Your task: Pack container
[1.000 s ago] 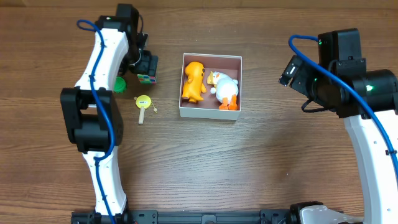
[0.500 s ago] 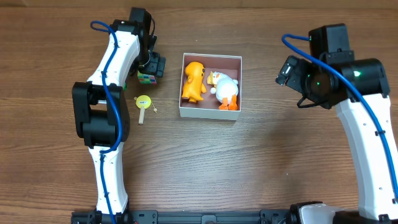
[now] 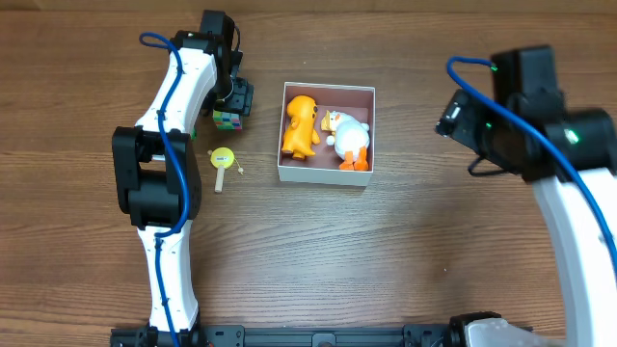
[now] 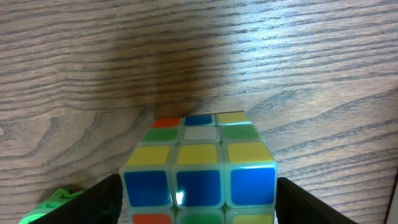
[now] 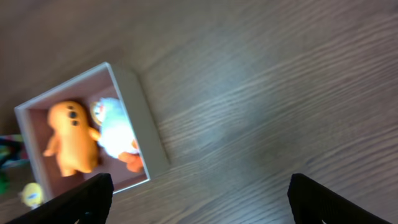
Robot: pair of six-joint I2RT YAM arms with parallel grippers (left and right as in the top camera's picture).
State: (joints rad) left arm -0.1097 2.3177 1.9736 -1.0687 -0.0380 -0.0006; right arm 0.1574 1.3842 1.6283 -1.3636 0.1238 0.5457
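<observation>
The container (image 3: 325, 174), a white-walled square box with a mauve inside, stands at the table's middle back. It holds an orange figure (image 3: 301, 126) and a white duck (image 3: 349, 139). It also shows in the right wrist view (image 5: 147, 118). My left gripper (image 3: 232, 109) is left of the container, with its fingers open around a coloured puzzle cube (image 4: 199, 165) that rests on the table. The cube also shows in the overhead view (image 3: 228, 120). My right gripper (image 3: 449, 114) is open and empty, above bare table to the right of the container.
A small yellow lollipop toy (image 3: 223, 158) lies on the table below the cube. A green toy (image 4: 53, 204) lies just left of the cube, mostly hidden by the left arm in the overhead view. The table is dark wood.
The left arm came down a little at the cube and now holds still. The right arm shifted a little to the left and back. The cube has barely moved.
</observation>
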